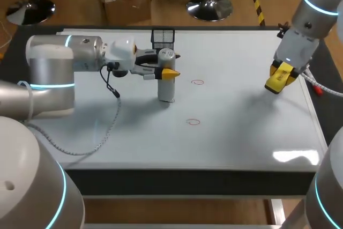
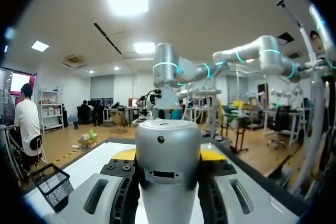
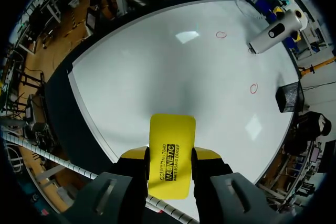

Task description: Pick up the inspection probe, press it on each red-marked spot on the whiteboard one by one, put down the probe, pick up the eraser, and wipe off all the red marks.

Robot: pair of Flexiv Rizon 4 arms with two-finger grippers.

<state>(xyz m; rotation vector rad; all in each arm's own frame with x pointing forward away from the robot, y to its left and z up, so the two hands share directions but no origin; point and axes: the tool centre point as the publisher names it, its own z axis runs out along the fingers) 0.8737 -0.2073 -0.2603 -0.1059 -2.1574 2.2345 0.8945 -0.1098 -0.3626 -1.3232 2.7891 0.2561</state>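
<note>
The silver cylindrical probe (image 1: 166, 88) stands upright on the whiteboard (image 1: 241, 132), and my left gripper (image 1: 165, 72) is shut on its upper part from the side. In the left wrist view the probe (image 2: 168, 182) fills the gap between the fingers of that gripper (image 2: 169, 155). Two red circle marks (image 1: 198, 82) (image 1: 193, 122) lie on the board just right of the probe. My right gripper (image 1: 280, 79) hangs above the board's right side, shut on the yellow eraser (image 3: 171, 153). From the right wrist the marks (image 3: 221, 34) (image 3: 254, 88) and the probe (image 3: 277, 29) show far ahead.
A black mesh basket (image 1: 163, 37) stands at the board's far edge, behind the probe, and shows beside the left gripper (image 2: 50, 184) too. The left arm's cable (image 1: 107, 127) hangs over the board's left part. The board's dark rim (image 1: 187, 176) runs along the near side.
</note>
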